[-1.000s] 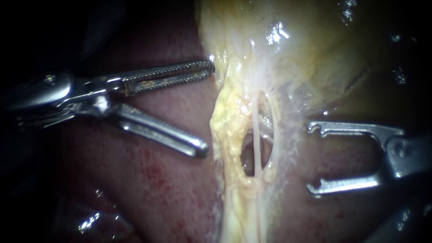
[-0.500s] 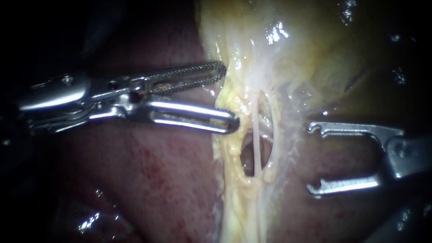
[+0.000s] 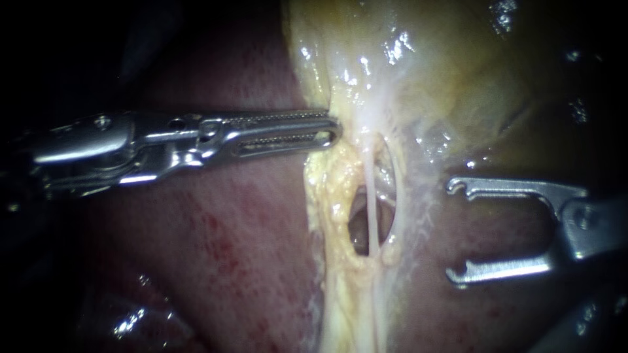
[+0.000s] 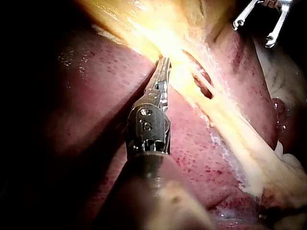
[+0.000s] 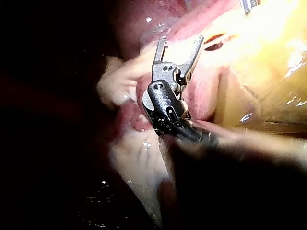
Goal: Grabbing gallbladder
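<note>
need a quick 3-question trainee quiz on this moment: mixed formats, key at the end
1. True or false: the jaws of the right instrument are open and hold nothing.
2. Pick one. The jaws of the left instrument are: A) wide open; B) shut on the edge of the gallbladder; C) shut, well clear of any tissue.
3. Fill in: the dark red tissue under the left instrument's shaft is the ___.

Key: 1 true; 2 B; 3 liver.
</note>
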Available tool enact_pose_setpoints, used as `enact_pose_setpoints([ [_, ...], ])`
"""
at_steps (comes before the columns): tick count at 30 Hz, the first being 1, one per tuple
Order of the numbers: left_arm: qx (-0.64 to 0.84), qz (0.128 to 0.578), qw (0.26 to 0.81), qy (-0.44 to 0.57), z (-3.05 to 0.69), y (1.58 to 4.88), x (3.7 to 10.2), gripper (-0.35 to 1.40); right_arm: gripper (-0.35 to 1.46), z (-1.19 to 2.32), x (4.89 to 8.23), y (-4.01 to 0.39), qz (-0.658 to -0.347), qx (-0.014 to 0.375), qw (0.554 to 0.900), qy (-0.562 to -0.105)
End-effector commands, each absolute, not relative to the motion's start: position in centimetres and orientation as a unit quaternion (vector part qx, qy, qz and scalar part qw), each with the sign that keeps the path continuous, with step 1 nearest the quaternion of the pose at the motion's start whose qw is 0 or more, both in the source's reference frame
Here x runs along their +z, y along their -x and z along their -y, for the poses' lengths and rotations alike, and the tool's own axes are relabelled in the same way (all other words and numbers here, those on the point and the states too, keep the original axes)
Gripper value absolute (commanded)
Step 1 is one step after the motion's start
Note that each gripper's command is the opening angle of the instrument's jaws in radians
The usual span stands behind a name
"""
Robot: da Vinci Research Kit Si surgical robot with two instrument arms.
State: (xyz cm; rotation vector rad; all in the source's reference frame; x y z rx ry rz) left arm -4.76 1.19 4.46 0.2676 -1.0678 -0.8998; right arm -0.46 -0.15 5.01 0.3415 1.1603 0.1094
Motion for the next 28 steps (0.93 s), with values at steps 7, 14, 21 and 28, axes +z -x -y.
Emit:
enact_pose_setpoints([
  [7,-0.416,0.486,0.759,-0.121,-1.17,4.75,4.41,-0.35,0.57,0.15,5.01,0.46,-0.545,0.051,0.821,-0.16],
  [14,-0.416,0.486,0.759,-0.122,-1.17,4.75,4.41,-0.35,0.57,0.15,5.01,0.46,-0.545,0.051,0.821,-0.16],
  [21,-0.415,0.485,0.76,-0.125,-1.16,4.75,4.4,-0.35,0.57,0.15,5.01,0.46,-0.545,0.051,0.821,-0.16],
  [28,-0.415,0.485,0.759,-0.125,-1.16,4.76,4.38,-0.35,0.57,0.15,5.01,0.46,-0.545,0.051,0.821,-0.16],
])
